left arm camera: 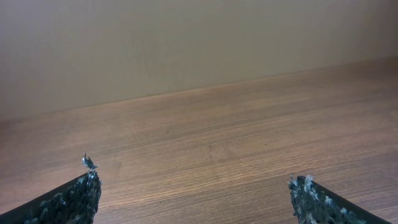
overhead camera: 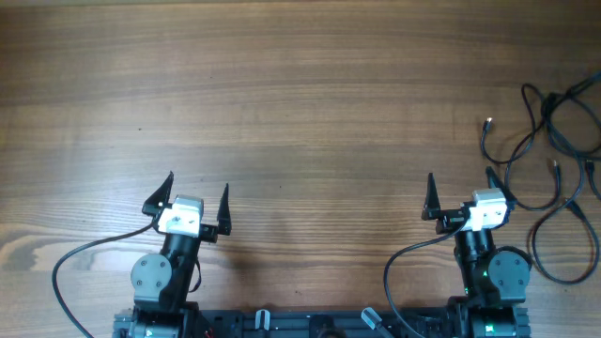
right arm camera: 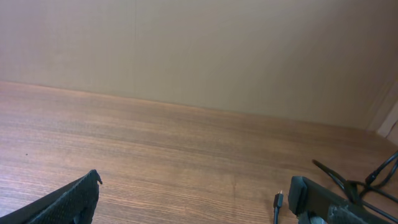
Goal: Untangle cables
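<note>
The cables (overhead camera: 554, 131) lie as a loose tangle of thin black cords at the table's right edge, with small plug ends pointing away from me. One strand loops down beside the right arm's base. My right gripper (overhead camera: 460, 178) stands open just left of the tangle and holds nothing. In the right wrist view, a black plug (right arm camera: 278, 200) lies just inside the right finger (right arm camera: 317, 199), and more cords (right arm camera: 348, 183) show beyond it. My left gripper (overhead camera: 198, 183) is open far to the left over bare wood; its wrist view shows the gripper (left arm camera: 194, 180) with nothing between the fingers.
A wooden table (overhead camera: 300, 94) fills the view. A plain beige wall (left arm camera: 186, 43) rises behind its far edge. Black wires (overhead camera: 70, 268) loop from each gripper back to the front edge.
</note>
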